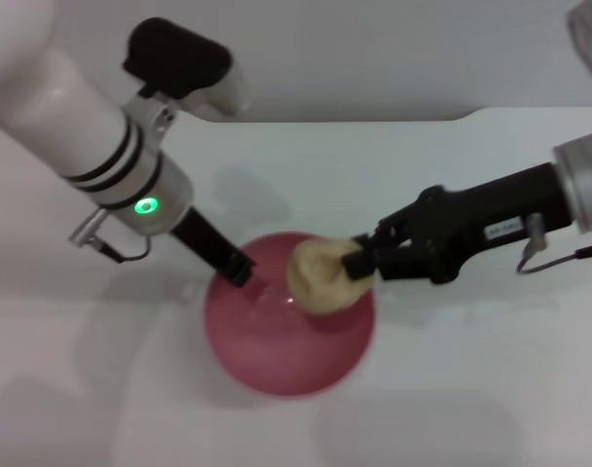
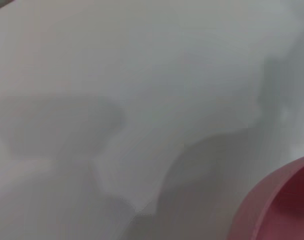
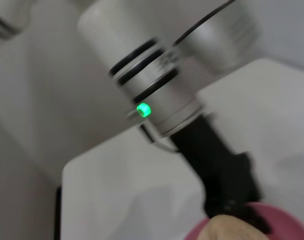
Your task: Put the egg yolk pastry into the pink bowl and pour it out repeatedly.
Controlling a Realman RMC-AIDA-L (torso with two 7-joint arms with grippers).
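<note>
Over pink bowl (image 1: 277, 341), right claw (image 1: 362, 261) grips egg yolk pastry (image 1: 315, 277).

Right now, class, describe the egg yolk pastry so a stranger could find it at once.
Above the white table hangs a pink bowl, gripped at its rim by the left gripper. Above its right side, the right gripper holds the egg yolk pastry: the only pale tan, lumpy ball here.

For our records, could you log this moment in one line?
right gripper: shut on pastry over bowl | left gripper: shut on bowl rim
</note>
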